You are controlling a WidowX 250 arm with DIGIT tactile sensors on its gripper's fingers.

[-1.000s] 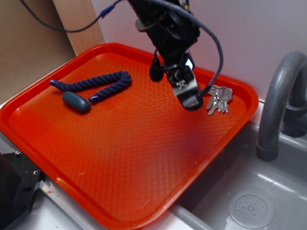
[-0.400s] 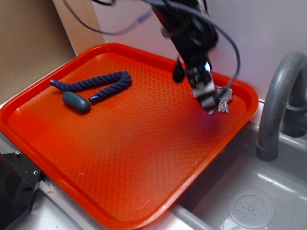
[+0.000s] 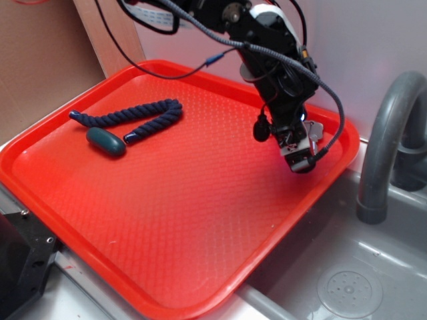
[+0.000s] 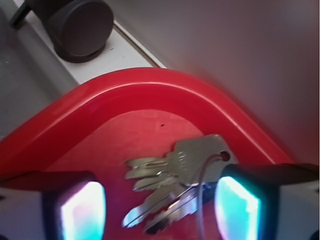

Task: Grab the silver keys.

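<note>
The hand (image 3: 298, 157) is down over the far right corner of the red tray (image 3: 167, 220), fingers spread apart with nothing caught in them. The wrist view shows the silver keys (image 4: 175, 182) lying flat on the tray between the two glowing fingertips (image 4: 82, 210), close to the curved rim. Across the tray, well apart, a blue rope (image 3: 130, 119) lies beside a dark oval object (image 3: 105, 141). A grey faucet (image 3: 387, 143) rises at right.

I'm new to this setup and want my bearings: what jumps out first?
The big red tray fills the scene beside a grey sink. At its far right corner the pincer stands open over the silver keys. A blue rope and a dark teal oval object lie at the tray's left.
</note>
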